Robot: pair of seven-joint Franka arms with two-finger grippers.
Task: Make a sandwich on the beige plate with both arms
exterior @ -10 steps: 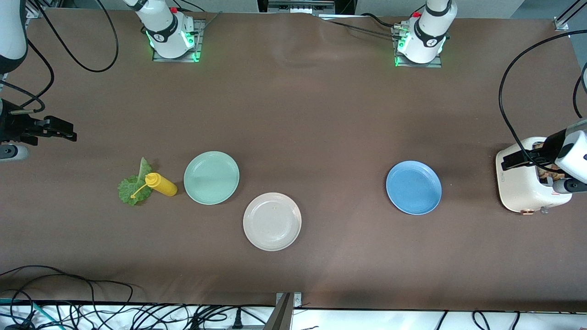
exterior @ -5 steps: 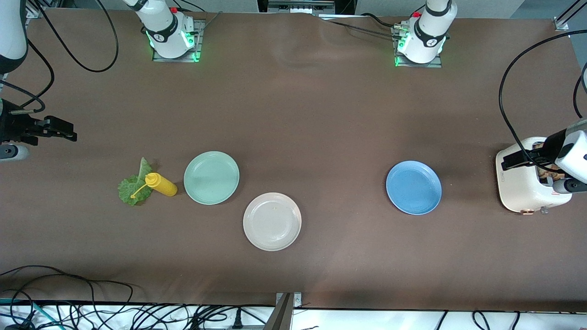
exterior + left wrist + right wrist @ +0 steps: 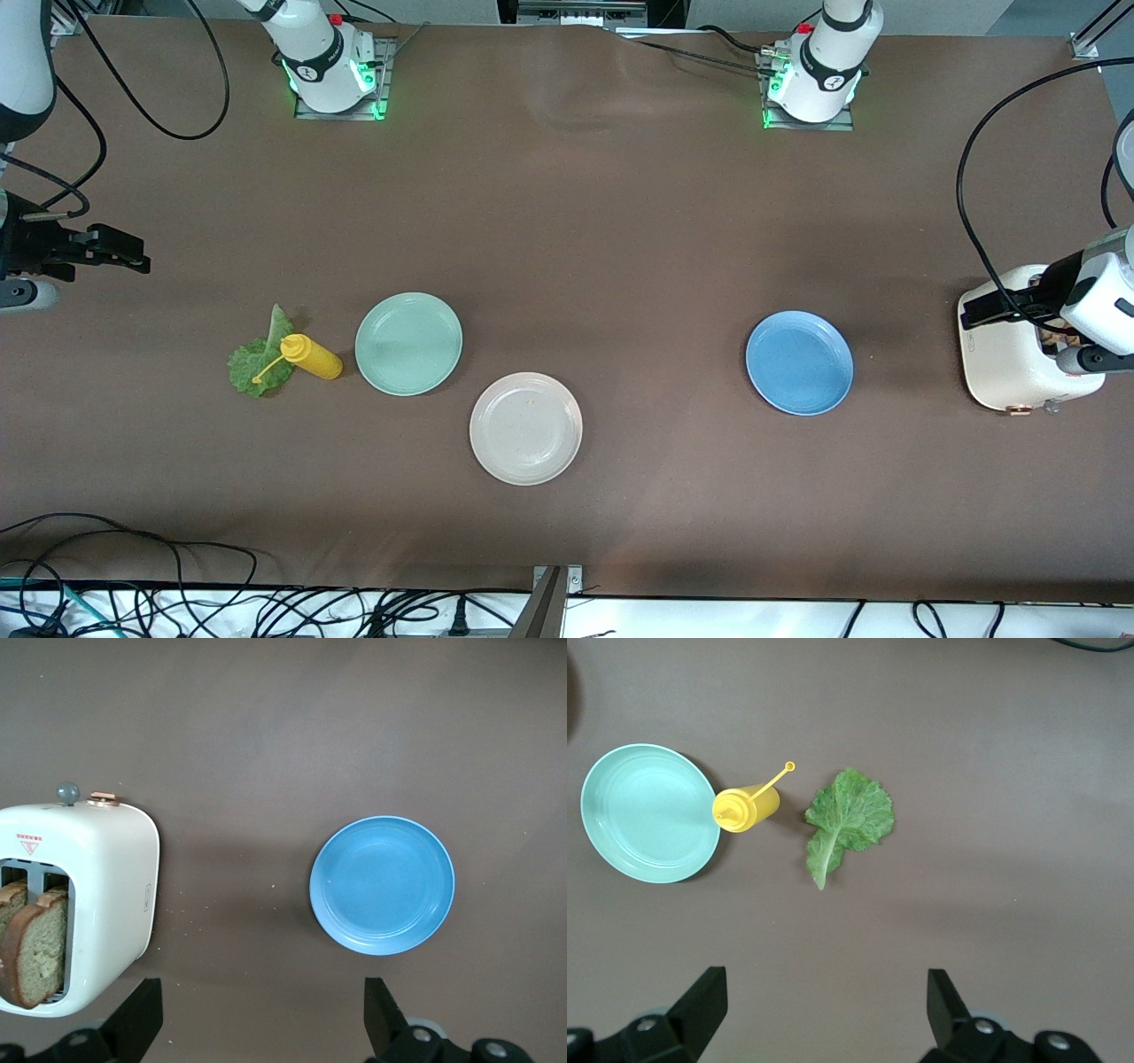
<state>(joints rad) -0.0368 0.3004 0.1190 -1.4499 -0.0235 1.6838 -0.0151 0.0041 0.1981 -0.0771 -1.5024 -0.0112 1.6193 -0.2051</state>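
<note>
Beige plate (image 3: 526, 428) lies bare on the brown bench (image 3: 620, 230), nearest the front camera. Next back: mint-green plate (image 3: 408, 343) toward the right arm's end, w/ a yellow squeeze bottle (image 3: 312, 355) beside it; the bottle's thin nozzle reaches over a lettuce leaf (image 3: 261, 361) in the front view, though the right wrist view shows bottle and leaf just apart. Blue plate (image 3: 799, 361) sits toward the left arm's end, well apart from the beige one.

White toaster (image 3: 1010, 350) at the left arm's end — two brown bread slices (image 3: 34, 939) stand in its slots, partly cut off by the frame edge. Small red mark on top (image 3: 29, 848) and faint marking on its side; neither legible. Knob and copper-coloured button at its front-camera end.

Left gripper (image 3: 263, 1020) hovers over the toaster's edge, fingers spread, holding nothing. Right gripper (image 3: 826, 1014) waits over bare bench at the right arm's end, likewise spread and empty; its arm mostly out of frame.
</note>
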